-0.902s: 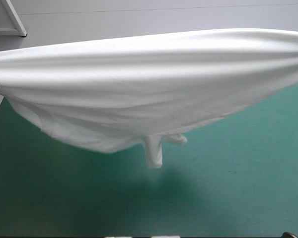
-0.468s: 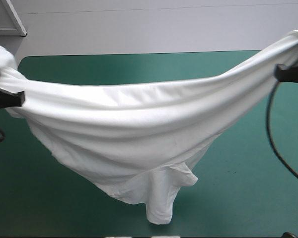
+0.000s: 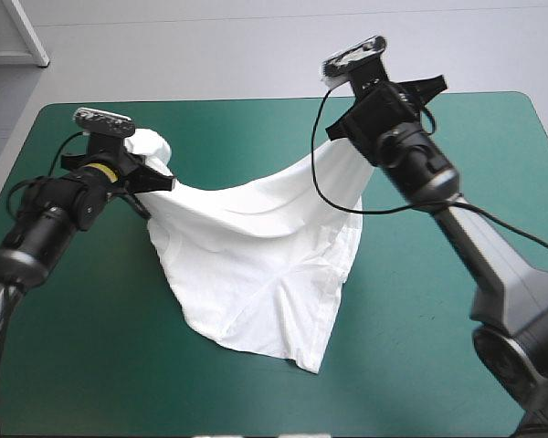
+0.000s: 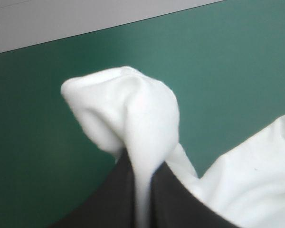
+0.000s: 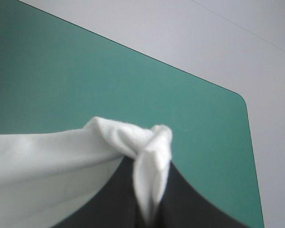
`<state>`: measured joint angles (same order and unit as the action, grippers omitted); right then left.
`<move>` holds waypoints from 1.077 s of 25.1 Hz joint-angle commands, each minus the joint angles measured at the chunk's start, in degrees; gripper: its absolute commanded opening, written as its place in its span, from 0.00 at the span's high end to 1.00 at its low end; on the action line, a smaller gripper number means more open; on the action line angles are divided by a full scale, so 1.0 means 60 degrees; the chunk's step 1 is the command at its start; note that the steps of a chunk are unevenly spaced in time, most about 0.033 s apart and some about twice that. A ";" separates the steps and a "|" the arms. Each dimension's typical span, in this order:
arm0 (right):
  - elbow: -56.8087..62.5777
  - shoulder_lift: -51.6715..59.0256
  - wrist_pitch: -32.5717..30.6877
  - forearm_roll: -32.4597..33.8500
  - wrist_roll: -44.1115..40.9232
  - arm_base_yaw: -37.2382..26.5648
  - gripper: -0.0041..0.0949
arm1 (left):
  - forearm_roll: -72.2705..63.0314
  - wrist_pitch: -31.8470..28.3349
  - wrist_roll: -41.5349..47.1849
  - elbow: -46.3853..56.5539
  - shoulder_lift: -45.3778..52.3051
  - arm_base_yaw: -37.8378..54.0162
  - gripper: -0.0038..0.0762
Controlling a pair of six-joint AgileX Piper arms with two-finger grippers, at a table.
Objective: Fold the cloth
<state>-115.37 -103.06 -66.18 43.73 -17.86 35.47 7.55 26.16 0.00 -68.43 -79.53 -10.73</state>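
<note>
The T-shirt [image 3: 256,265] rests its loose tip on the teal-green table [image 3: 420,347] nearest you. The rest is slung up to the shirt's two far corners, where your left gripper [image 4: 140,166] and right gripper [image 5: 149,171] each pinch a bunched white knot. Lower it unevenly and that slack middle could crease or tuck under itself.

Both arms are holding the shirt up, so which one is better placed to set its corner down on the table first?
Left, probably. The left gripper, shut on the T-shirt, looks lower and nearer the teal-green cover; the right gripper holds its corner higher, the cloth climbing steeply to it.
</note>
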 commanded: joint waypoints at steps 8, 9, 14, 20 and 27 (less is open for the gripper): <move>-0.0979 -0.2182 0.1019 0.0643 -0.1006 -0.0242 0.97 | -0.0057 -0.3531 0.0241 -0.0793 -0.3305 -0.0051 0.87; -0.0979 -0.2220 0.1109 0.0299 -0.0987 -0.0377 0.97 | -0.0057 -0.3550 0.0241 -0.0927 -0.3475 -0.0051 0.82; -0.0979 -0.2107 0.1383 -0.2050 -0.0571 -0.1335 0.64 | -0.0082 -0.3297 0.0447 -0.1457 -0.3790 0.0104 0.40; -0.0979 -0.0669 0.0635 -0.2750 0.0501 -0.1789 0.21 | -0.0014 0.0341 0.0447 -0.3049 -0.2510 0.0147 0.29; 0.0524 0.2738 -0.0931 -0.6273 0.1671 -0.1789 0.22 | -0.0080 0.3900 0.0447 -0.2887 0.0173 0.0147 0.29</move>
<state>-115.37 -94.18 -71.54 11.19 -9.49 24.97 7.55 48.64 2.28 -85.13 -83.27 -9.91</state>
